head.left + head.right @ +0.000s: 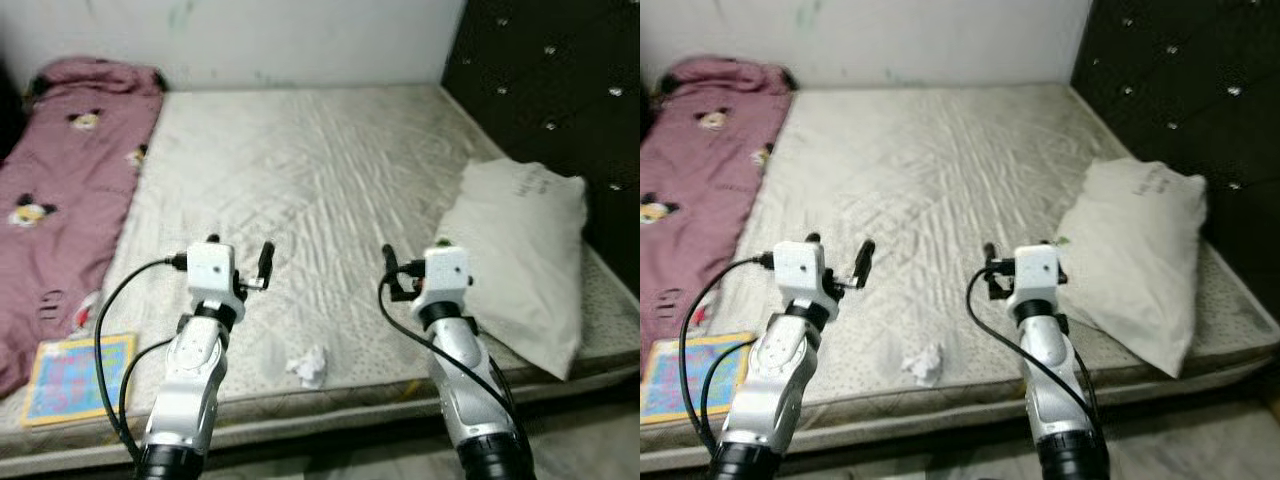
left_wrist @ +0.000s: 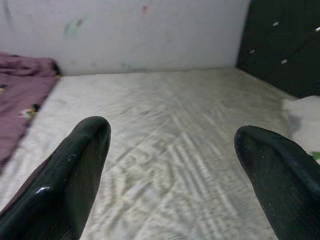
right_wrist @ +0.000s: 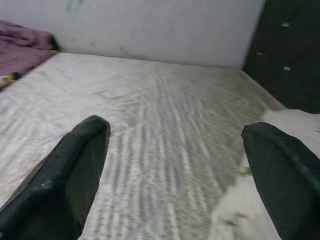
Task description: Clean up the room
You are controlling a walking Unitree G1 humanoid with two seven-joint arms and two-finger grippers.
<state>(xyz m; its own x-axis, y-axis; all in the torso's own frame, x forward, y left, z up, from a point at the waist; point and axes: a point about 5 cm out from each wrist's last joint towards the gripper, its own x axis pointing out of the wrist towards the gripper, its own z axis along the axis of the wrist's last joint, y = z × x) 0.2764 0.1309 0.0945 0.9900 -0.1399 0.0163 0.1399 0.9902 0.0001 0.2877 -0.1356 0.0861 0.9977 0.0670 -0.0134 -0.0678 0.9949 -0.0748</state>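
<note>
**A:** What can go wrong for you here? Start with the big things. The mattress [image 1: 300, 200] is soft and quilted, so if you push a fingertip down into it the fabric may bunch up and get pinched along with whatever you are after. The maroon blanket [image 1: 60, 190] lies along the robot's left edge of the bed; reach across with the left arm and you could snag it. The white pillow [image 1: 525, 260] sits just beside the right gripper [image 3: 175, 165], so a wide swing of that arm would likely shove it toward the edge.

**B:** And the thing I'm meant to tidy?

**A:** My guess is the crumpled paper [image 1: 308, 366], near the front edge of the mattress, between your two arms and below both wrists. It looks light, so a clumsy approach could knock it off onto the floor. The colourful booklet [image 1: 78, 375] at the front left corner is another candidate, flat and hard to get under.

**B:** Grippers?

**A:** The left gripper [image 2: 172, 165] and the right one both hover above the bed with fingers spread wide, holding nothing. Nothing lies between them and the paper, but they point forward past it, so you must tip down.
</note>
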